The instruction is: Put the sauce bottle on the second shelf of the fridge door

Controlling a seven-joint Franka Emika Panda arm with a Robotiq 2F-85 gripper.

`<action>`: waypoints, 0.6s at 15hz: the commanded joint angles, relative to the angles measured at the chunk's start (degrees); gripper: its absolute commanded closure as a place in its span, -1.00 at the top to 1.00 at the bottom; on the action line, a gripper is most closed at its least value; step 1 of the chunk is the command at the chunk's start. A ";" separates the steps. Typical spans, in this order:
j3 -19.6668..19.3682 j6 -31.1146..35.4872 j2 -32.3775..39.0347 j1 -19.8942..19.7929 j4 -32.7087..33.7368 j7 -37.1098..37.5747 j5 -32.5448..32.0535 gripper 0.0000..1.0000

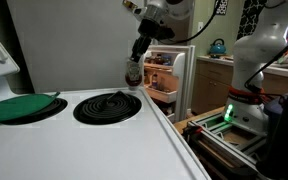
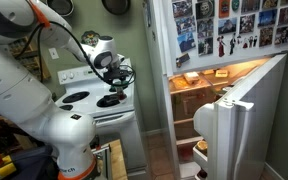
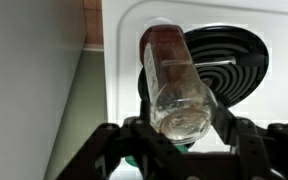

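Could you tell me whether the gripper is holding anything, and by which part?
Yes: the gripper holds the sauce bottle by its clear end nearest the wrist, one finger on each side.

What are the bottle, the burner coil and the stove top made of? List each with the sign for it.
The bottle: clear glass or hard plastic, cannot tell which; dark red sauce shows through it.
The burner coil: dark matt metal, by its black spiral rings.
The stove top: probably enamelled metal; white, smooth, softly shiny.
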 commanded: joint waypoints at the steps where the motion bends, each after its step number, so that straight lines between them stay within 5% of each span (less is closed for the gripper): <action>1: -1.09 -1.54 -0.84 1.13 0.95 1.14 -0.18 -0.26; 4: 1.45 -3.57 -4.43 -2.67 1.08 8.90 -8.28 -0.26; 9: 3.94 -17.04 -14.59 -9.07 1.19 24.68 -24.02 -0.26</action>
